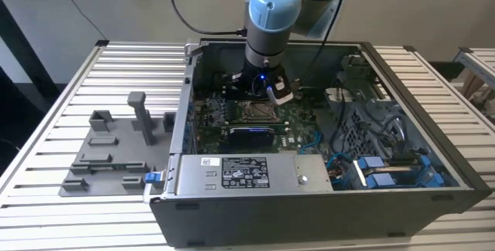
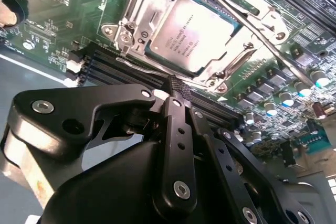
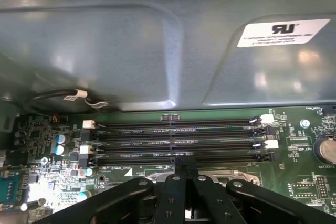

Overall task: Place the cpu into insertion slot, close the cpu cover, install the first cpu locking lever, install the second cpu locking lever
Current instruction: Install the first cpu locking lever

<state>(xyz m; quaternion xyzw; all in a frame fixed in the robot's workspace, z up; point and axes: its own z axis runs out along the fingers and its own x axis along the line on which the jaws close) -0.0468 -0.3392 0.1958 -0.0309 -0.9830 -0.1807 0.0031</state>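
Sitting in the insertion slot (image 2: pixel 134 11) under the lowered cpu cover (image 2: pixel 233 59), the cpu (image 2: pixel 189 35) seemingly awaited lever locking; the gripper (image 2: pixel 177 85) was pinched shut just beside it.

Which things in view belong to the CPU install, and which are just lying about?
Job: cpu, cpu cover, locking lever, gripper.
Lying about: grey parts tray, memory slots, blue connectors, power supply.
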